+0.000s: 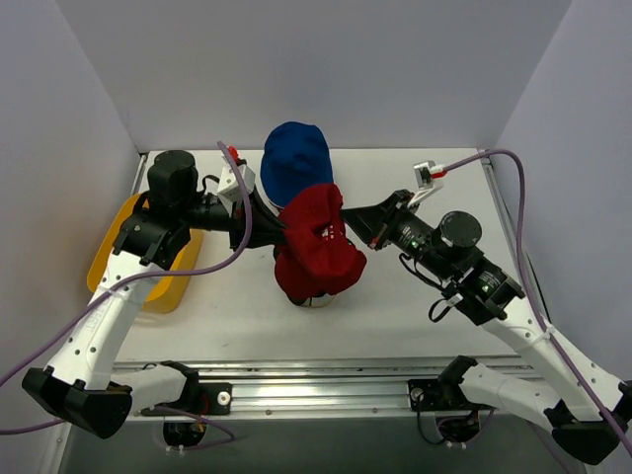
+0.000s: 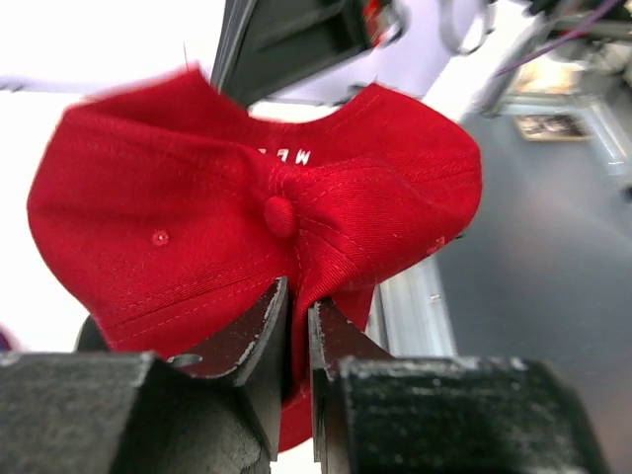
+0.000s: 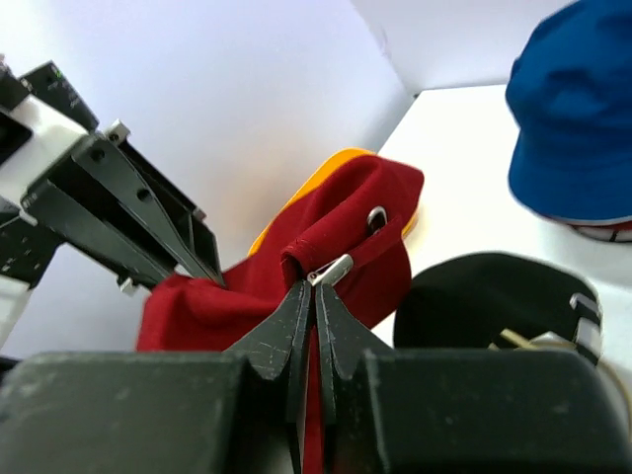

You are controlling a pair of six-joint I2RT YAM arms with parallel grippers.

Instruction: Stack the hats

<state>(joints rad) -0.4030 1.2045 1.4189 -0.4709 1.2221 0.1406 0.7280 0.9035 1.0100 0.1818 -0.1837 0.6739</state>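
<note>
A: 2 pincers on 1 hat, is that right?
B: Yes. The red cap (image 2: 178, 197) hangs between them over the middle of the table (image 1: 415, 316), just on the near side of the blue hat (image 1: 294, 158).
A: How does the left pincer (image 2: 298, 296) stand?
B: Its fingers are nearly together, with a fold of the cap's crown pinched between them, below the top button.
A: And the right pincer (image 3: 314, 284)?
B: Closed tight on the cap's back strap, right at the metal buckle.
A: Anything else?
B: 1 yellow tub (image 1: 133, 272) sits at the table's left edge, beside the left arm.
</note>
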